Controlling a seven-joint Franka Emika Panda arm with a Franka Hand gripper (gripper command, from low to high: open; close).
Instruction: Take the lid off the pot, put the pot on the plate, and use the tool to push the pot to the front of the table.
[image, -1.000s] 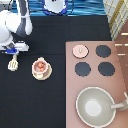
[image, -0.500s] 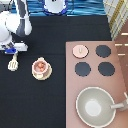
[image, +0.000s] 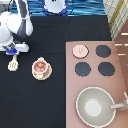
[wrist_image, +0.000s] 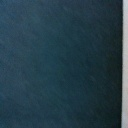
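The pot (image: 40, 65), pinkish-cream with a reddish inside, sits uncovered on the cream plate (image: 42, 75) on the black table (image: 45, 105), left of the stove. The pale pink lid (image: 79, 50) rests on the stove's top-left burner. The cream-white tool (image: 13, 64) lies on the table to the left of the plate. My gripper (image: 12, 51) hangs at the exterior view's left, just above the tool toward the view's top. The wrist view holds only dark table surface (wrist_image: 55, 65) and a pale strip at its right edge.
A pinkish-brown stove (image: 120, 75) fills the exterior view's right with three bare black burners (image: 104, 50). A large grey sink (image: 95, 106) with a tap is set in its lower part. A white object (image: 54, 6) sits at the top edge.
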